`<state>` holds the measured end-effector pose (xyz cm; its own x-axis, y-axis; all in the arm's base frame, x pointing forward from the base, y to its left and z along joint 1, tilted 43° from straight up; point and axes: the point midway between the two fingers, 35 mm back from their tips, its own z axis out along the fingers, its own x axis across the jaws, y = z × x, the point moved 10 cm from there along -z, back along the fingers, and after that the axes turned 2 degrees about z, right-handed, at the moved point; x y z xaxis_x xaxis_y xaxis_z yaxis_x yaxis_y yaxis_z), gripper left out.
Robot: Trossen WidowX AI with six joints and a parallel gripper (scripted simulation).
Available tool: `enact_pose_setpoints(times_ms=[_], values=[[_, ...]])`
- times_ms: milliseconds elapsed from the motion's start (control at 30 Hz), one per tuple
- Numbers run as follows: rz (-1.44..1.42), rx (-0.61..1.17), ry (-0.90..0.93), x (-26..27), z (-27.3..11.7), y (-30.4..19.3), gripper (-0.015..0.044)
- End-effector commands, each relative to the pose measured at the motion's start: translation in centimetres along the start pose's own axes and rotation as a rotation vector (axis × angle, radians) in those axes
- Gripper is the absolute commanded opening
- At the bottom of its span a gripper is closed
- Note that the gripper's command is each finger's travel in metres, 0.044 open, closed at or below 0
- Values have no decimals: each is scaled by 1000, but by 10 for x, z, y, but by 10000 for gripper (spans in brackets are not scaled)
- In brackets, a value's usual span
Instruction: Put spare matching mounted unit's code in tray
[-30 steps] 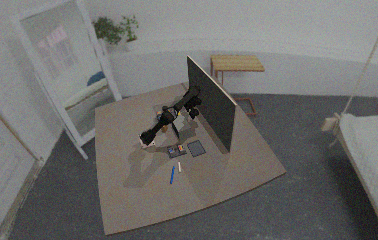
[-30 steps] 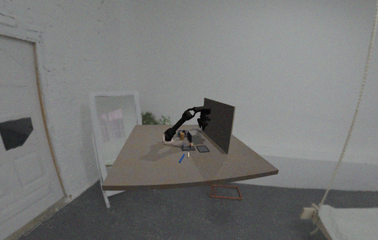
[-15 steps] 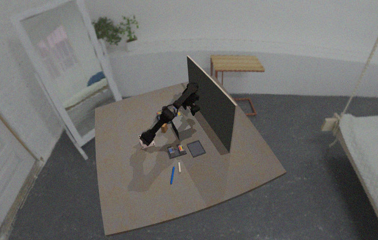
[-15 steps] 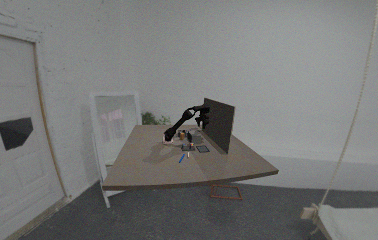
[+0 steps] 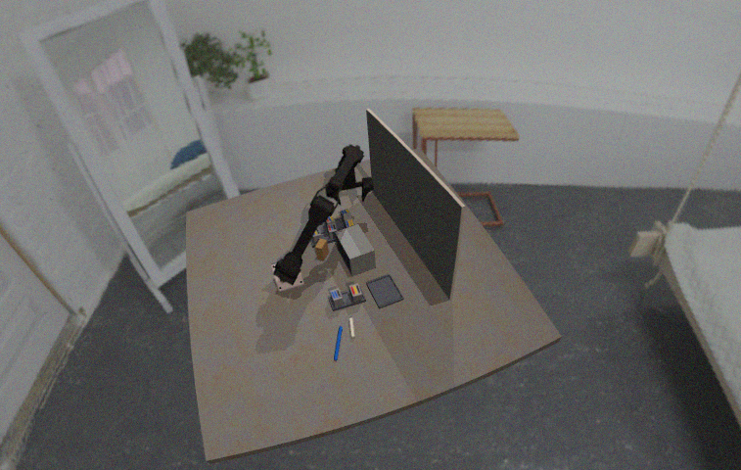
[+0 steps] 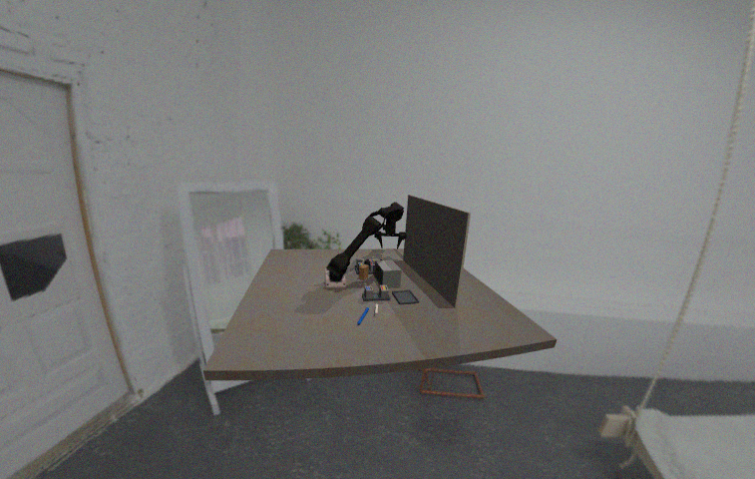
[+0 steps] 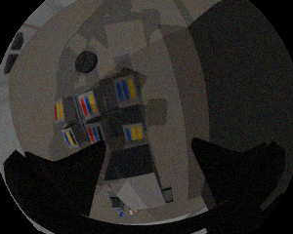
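My gripper (image 5: pixel 366 191) (image 6: pixel 390 239) (image 7: pixel 149 144) is open and empty. It hangs high over the far end of the table, close to the dark upright panel (image 5: pixel 415 198) (image 6: pixel 436 254) (image 7: pixel 244 78). The grey mounted unit (image 5: pixel 356 249) (image 6: pixel 389 273) stands below it. Several spares with coloured stripes sit in holders behind the unit (image 5: pixel 336 223) (image 7: pixel 88 104). Two more spares (image 5: pixel 346 294) (image 6: pixel 375 292) stand in front of the unit, beside the dark flat tray (image 5: pixel 385 291) (image 6: pixel 405 296). In the wrist view a yellow-and-blue striped label (image 7: pixel 134 132) shows just beyond my fingers.
A brown block (image 5: pixel 321 248) (image 6: pixel 363 270) stands left of the unit. A blue pen (image 5: pixel 337 342) (image 6: pixel 363 314) and a short white stick (image 5: pixel 351 326) lie nearer the front. A dark round thing (image 7: pixel 86 60) lies beyond the spares. The arm's base (image 5: pixel 288 273) is left of the unit.
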<state>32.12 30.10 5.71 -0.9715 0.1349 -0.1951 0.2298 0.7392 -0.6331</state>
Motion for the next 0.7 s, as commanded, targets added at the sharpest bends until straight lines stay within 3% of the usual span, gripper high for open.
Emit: enact_pose_setpoints(times_ms=[0, 267, 433, 667], values=[[-320, -3, 1, 30, 4, 35, 440], [-320, -3, 1, 30, 4, 35, 440], [-273, -3, 10, 28, 27, 38, 309], [-242, -3, 17, 27, 43, 39, 300]])
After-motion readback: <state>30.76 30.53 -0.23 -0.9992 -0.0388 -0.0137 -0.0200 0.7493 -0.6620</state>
